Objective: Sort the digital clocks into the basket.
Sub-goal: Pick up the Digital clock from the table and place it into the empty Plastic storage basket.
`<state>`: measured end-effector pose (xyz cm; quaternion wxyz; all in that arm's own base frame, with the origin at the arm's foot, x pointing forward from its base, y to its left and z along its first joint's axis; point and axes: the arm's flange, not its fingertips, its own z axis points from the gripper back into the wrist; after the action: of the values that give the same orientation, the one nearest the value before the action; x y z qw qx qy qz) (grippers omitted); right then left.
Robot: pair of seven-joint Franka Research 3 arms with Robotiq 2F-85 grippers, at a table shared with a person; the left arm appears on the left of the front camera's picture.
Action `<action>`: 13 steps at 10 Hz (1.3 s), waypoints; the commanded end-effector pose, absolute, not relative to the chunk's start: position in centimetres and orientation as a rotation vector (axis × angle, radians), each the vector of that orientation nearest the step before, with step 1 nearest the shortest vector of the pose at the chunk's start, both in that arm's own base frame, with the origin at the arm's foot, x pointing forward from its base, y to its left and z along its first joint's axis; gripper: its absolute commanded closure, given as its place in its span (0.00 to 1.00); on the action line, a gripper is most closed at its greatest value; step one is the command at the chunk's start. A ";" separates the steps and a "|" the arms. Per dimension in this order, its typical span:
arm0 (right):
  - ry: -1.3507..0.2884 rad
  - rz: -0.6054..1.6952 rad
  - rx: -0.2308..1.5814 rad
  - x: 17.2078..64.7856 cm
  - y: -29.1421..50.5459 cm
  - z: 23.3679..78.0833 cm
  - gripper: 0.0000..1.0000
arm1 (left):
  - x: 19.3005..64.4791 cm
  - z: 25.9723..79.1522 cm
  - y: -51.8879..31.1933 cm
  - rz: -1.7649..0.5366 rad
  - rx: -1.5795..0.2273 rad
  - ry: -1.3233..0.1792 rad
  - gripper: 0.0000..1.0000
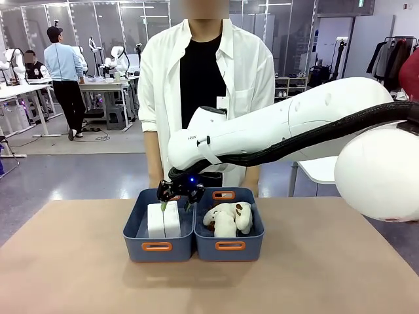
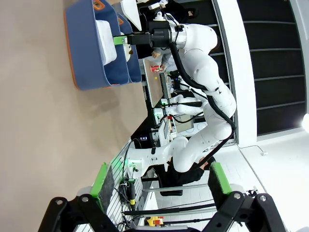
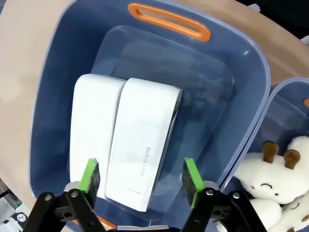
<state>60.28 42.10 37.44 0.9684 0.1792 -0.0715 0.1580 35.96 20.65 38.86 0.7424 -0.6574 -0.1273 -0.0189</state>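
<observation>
Both white rounded plastic digital clocks [image 3: 120, 145] lie side by side in the left blue plastic basket [image 1: 139, 230], the right gripper [image 3: 141, 180] spread empty above them, apparently just after release.

The front camera is facing across the table [image 1: 65, 275] at the person [image 1: 206, 85]; the right wrist camera is peering closely down into the basket [image 3: 58, 58], which the rolled left wrist view is sharing from afar.
</observation>
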 end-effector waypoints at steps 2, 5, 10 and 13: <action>-0.157 0.306 0.346 59.7 42.3 37.6 0.00 | 35.7 39.2 20.6 -0.052 -1.432 -0.275 0.00; -0.146 0.324 0.363 60.1 42.4 37.5 0.00 | 35.7 39.2 20.6 -0.052 -1.432 -0.275 0.00; -0.146 0.324 0.363 60.1 42.4 37.5 0.00 | 35.7 39.2 20.6 -0.052 -1.432 -0.275 0.00; -0.146 0.324 0.363 60.1 42.4 37.5 0.00 | 35.7 39.2 20.6 -0.052 -1.432 -0.275 0.00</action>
<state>60.02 42.51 37.46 0.9677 0.1796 -0.0723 0.1616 35.96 20.65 38.86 0.7424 -0.6574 -0.1273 -0.0188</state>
